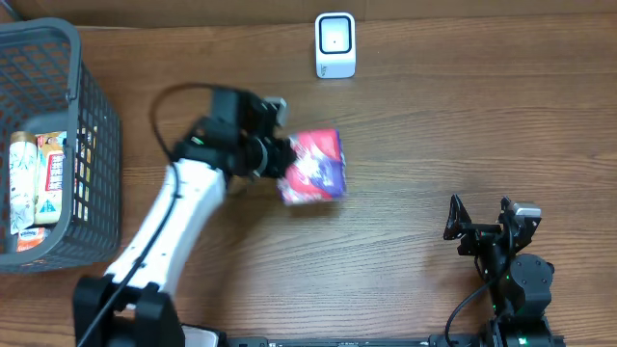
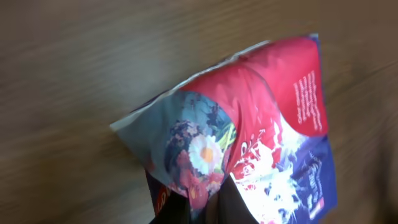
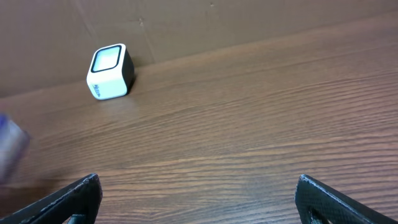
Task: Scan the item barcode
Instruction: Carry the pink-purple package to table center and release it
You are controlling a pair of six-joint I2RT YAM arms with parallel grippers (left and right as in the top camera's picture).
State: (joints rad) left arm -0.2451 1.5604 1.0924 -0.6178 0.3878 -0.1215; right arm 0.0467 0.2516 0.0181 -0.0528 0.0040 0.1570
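Note:
The item is a red, white and purple flowered packet [image 1: 314, 166], held above the wooden table a little left of centre. My left gripper [image 1: 277, 159] is shut on the packet's left edge. In the left wrist view the packet [image 2: 249, 137] fills the middle of the frame, with the dark fingers [image 2: 233, 202] pinching its lower edge. No barcode shows on the visible faces. The white scanner [image 1: 335, 45] stands at the table's back edge, beyond the packet, and shows again as the scanner [image 3: 111, 72] in the right wrist view. My right gripper [image 1: 479, 220] rests open at the front right, holding nothing.
A grey plastic basket [image 1: 82, 145] with several packaged goods stands at the left edge of the table. A brown cardboard wall [image 3: 186, 25] runs along the back behind the scanner.

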